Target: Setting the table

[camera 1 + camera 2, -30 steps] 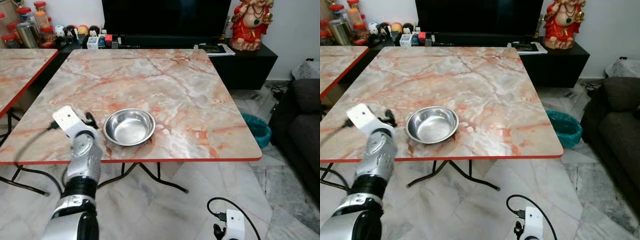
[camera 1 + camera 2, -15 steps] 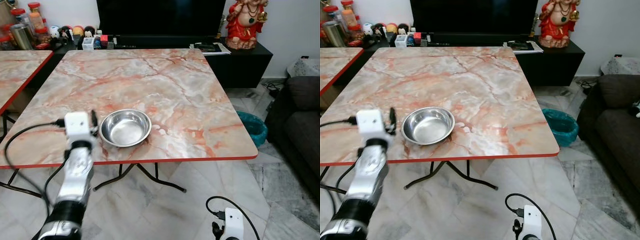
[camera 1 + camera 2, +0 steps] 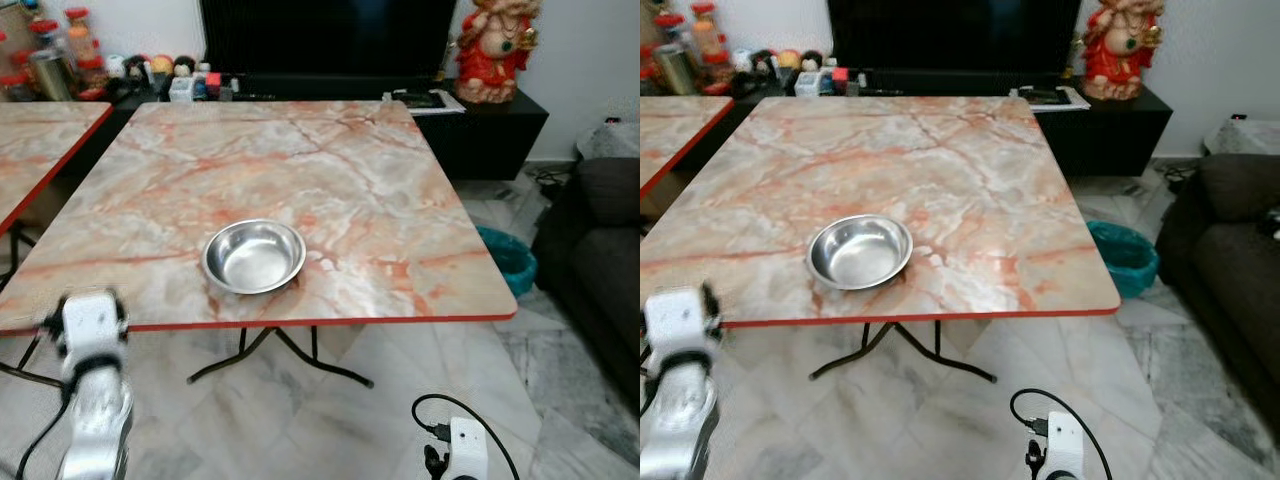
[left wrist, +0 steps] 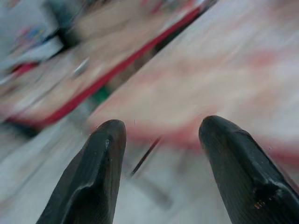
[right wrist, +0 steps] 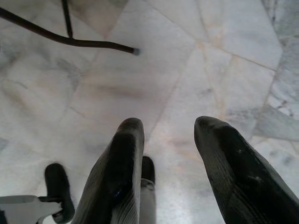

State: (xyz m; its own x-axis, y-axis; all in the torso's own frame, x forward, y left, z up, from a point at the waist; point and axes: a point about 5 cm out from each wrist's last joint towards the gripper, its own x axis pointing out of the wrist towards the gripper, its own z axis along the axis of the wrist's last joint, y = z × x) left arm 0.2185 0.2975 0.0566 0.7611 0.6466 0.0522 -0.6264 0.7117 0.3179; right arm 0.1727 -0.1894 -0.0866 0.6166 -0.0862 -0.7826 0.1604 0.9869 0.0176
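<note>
1 steel bowl point(image 3: 254, 256) sits empty on the marble-patterned table point(image 3: 350, 170), near its red front edge and left of centre. In the left eye view the left arm's wrist point(image 3: 92, 325) hangs blurred below that edge, well apart from the bowl. A teal bin point(image 3: 512, 258) stands on the floor by the table's right side, beside a dark sofa point(image 3: 605, 240) — a red figurine point(image 3: 497, 45) sits on the black cabinet behind.

The left wrist view, blurred, has the left gripper point(image 4: 161, 128) spread wide, holding nothing, aimed at the table's red rim.

The right wrist view has the right gripper point(image 5: 168, 130) parted and empty — pointing down at the marble floor point(image 5: 187, 56), near a black table leg point(image 5: 70, 41).
</note>
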